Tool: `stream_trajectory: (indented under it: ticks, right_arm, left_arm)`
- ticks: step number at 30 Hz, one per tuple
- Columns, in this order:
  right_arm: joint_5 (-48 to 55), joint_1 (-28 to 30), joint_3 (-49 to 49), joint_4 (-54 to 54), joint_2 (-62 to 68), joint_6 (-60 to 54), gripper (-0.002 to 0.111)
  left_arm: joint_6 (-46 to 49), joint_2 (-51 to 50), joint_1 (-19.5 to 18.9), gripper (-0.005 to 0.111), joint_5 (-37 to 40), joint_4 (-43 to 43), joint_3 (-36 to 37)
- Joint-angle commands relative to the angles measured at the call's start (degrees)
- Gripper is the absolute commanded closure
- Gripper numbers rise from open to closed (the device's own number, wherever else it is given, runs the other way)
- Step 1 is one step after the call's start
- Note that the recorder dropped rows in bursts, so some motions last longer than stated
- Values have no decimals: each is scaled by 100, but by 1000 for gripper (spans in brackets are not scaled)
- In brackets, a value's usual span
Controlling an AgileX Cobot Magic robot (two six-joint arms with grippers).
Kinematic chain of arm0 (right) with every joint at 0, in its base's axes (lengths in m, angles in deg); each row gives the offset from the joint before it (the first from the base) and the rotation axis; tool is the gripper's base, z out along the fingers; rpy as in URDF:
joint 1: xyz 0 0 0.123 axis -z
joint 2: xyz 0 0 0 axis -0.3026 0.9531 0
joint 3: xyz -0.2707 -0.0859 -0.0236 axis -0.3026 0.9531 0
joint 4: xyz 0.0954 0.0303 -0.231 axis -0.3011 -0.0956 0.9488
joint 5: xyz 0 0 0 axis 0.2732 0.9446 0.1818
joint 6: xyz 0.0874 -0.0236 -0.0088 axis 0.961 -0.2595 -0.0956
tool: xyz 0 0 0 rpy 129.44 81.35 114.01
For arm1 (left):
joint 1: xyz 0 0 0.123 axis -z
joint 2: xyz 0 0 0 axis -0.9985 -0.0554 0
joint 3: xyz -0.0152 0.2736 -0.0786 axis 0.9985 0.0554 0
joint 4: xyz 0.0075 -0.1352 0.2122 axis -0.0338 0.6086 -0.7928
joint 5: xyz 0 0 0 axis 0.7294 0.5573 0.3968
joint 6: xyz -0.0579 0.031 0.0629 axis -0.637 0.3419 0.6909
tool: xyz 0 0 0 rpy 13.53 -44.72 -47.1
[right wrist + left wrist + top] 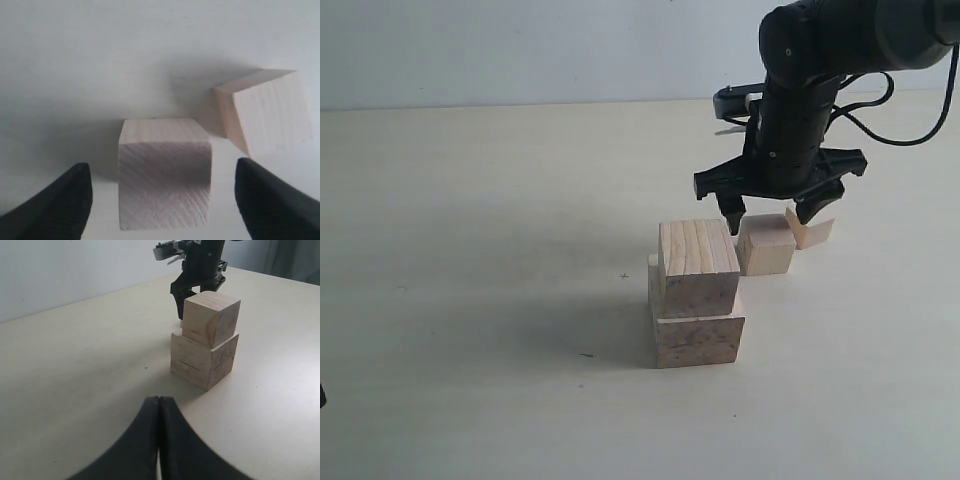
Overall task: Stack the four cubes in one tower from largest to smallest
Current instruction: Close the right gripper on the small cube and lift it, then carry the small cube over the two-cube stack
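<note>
**Third cube sits squarely under the open right gripper**

The right gripper [770, 210] hangs empty with its jaws spread wide, directly above the third-largest cube [766, 245]. That cube rests on the table [470, 300], just right of the tower [697, 300] and a little farther back. In the right wrist view it lies centred between the two fingers [55, 210], its side faces square to them, with a clear gap on each side. A cube has no long axis to line up, so the pick looks like a straight drop and a squeeze, with no turn of the wrist.

The smallest cube [812, 233] lies just right of it and beyond, turned at an angle. It is near the right-hand finger, which could nudge it on the way down.

The tower has two levels so far, the largest cube [695, 338] below and the second-largest cube [698, 262] on top. The left gripper [159, 440] is pressed closed on nothing, well back from the tower, so the right arm is plainly the nearer one
</note>
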Motion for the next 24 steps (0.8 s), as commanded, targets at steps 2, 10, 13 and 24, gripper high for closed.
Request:
stream_trajectory:
  ticks: [2,10,13,24]
  right_arm:
    - [-25,33,-34,-25,178,-109,34]
    - [-91,47,-34,-4,328,-154,46]
    - [-168,47,-34,-4,328,-154,72]
    - [1057,-16,-34,-34,-1666,-120,98]
  left_arm:
    - [-1,38,-6,107,-6,18,18]
    - [-1,38,-6,107,-6,18,18]
    - [-1,38,-6,107,-6,18,18]
    - [-1,38,-6,107,-6,18,18]
